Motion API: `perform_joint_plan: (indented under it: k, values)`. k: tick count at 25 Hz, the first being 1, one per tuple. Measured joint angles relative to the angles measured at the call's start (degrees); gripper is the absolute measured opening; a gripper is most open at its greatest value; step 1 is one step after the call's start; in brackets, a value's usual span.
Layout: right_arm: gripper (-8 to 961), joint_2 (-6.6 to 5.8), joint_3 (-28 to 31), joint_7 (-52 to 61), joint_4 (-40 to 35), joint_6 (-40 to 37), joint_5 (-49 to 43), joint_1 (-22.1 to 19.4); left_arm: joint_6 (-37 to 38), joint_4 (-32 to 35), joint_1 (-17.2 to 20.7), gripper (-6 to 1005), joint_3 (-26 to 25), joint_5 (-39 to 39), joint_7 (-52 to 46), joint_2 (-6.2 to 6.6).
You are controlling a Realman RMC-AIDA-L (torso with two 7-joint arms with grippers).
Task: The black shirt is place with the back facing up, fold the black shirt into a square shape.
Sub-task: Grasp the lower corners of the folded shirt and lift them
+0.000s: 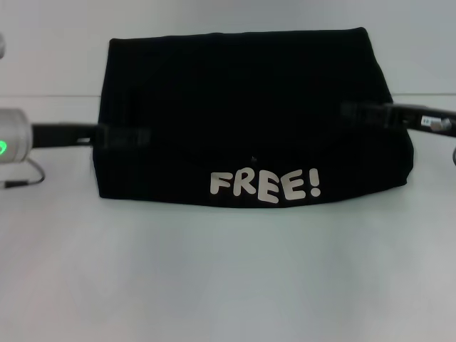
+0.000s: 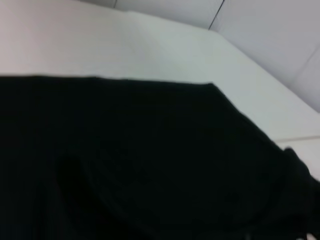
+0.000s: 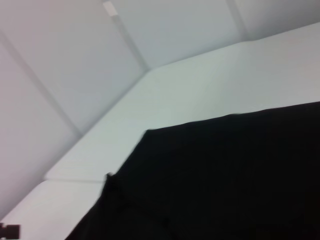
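The black shirt (image 1: 242, 114) lies on the white table (image 1: 228, 271), folded into a wide block. Pale "FREE!" lettering (image 1: 265, 186) faces up near its front edge. My left gripper (image 1: 127, 136) reaches in from the left and hovers over the shirt's left edge, open. Over the opposite edge, my right gripper (image 1: 362, 112) reaches in from the right and is likewise open. In both wrist views the black shirt (image 2: 150, 165) (image 3: 225, 180) fills the lower part of the picture, and neither arm's own fingers show.
A thin cable (image 1: 25, 177) loops on the table at the far left, below the left arm. A seam (image 1: 50, 95) runs across the white table behind the arms. A pale wall (image 1: 228, 14) stands beyond the shirt.
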Motion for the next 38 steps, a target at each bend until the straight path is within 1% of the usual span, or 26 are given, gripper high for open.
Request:
perform_joint_plan:
  k: [2,4,8,12,17,21,26,34,38]
  values:
    - [683,-0.02,0.1,-0.7,-0.4,-2.7,0.0,-0.8,1.3,1.0,1.9,907,0.2,0.0,0.1,-0.14]
    - [683,-0.03,0.1,-0.7,-0.5,-3.8,0.1,-1.3,2.0,1.4,3.5,936,0.2,0.2,0.0,-0.21]
    - [682,-0.04,0.1,-0.7,-0.5,-4.1,0.1,-1.8,2.0,0.9,4.7,936,0.1,1.4,-0.5,-0.25]
    - [682,-0.06,0.2,-0.8,-0.6,-3.7,0.1,-1.9,-0.3,-1.2,4.8,937,0.3,1.8,-0.8,-0.31]
    - [682,-0.06,0.2,-0.5,-0.6,-3.4,0.1,-1.9,-6.4,-6.0,3.7,937,1.6,1.9,-0.2,-0.25]
    - [681,-0.06,0.2,-0.4,-0.6,-3.1,0.2,-1.9,-11.7,-7.9,3.0,937,4.4,1.9,0.0,-0.52]
    - [681,-0.06,0.2,-0.4,-0.6,-3.0,0.2,-1.9,-15.8,-9.8,2.6,936,7.0,1.9,0.1,-0.72]
    - [683,-0.06,0.6,-0.3,-0.6,-3.0,0.2,-2.3,-14.8,-10.0,2.6,900,8.2,1.9,0.1,-0.71]
    - [682,-0.06,0.6,-0.3,-0.6,-3.0,0.2,-2.3,-15.2,-9.7,2.6,876,8.4,3.3,-0.5,-0.71]
